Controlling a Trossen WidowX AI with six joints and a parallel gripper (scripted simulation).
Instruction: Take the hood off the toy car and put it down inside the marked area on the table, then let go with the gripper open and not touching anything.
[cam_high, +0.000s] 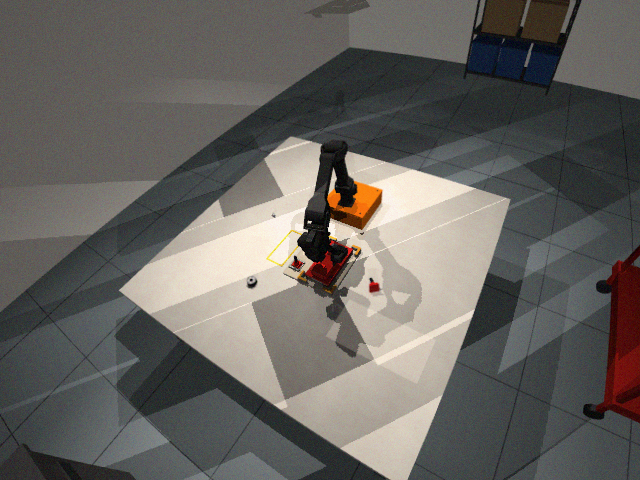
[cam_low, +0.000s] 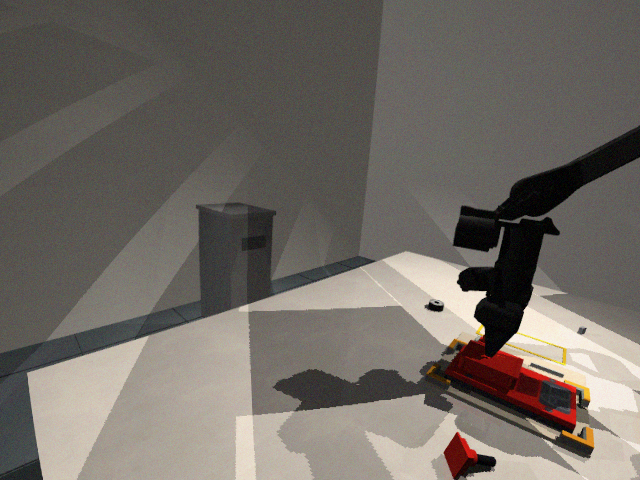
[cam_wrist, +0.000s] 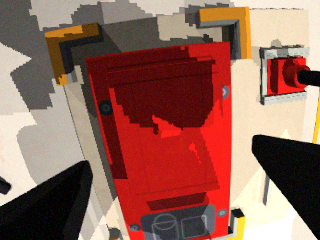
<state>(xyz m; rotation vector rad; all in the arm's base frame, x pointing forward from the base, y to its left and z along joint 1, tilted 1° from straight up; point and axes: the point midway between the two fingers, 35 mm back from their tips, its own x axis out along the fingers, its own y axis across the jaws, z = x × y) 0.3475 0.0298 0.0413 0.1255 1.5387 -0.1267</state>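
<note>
The red toy car (cam_high: 338, 269) (cam_low: 562, 417) (cam_wrist: 225, 145) sits between orange corner blocks on a pale board. Its hood, which I take to be the raised red block (cam_high: 318, 269) (cam_low: 493, 365) (cam_wrist: 170, 155), is on the car. My gripper (cam_low: 491, 352) (cam_wrist: 173, 156) is open and empty. It points down over the car, with one finger on either side of the block in the wrist view; the exact height is hard to tell. The marked area, a yellow outline (cam_high: 274, 261) (cam_low: 565, 356) (cam_wrist: 317, 120), lies beside the board. The arm partly hides the car and outline.
A red piece with a black peg (cam_high: 296, 263) (cam_wrist: 280, 77) stands in a grey frame on the board. A loose red pegged piece (cam_high: 373, 285) (cam_low: 457, 455), a black wheel (cam_high: 251, 281) (cam_low: 435, 305) and a small grey block (cam_high: 273, 214) (cam_low: 582, 330) lie around.
</note>
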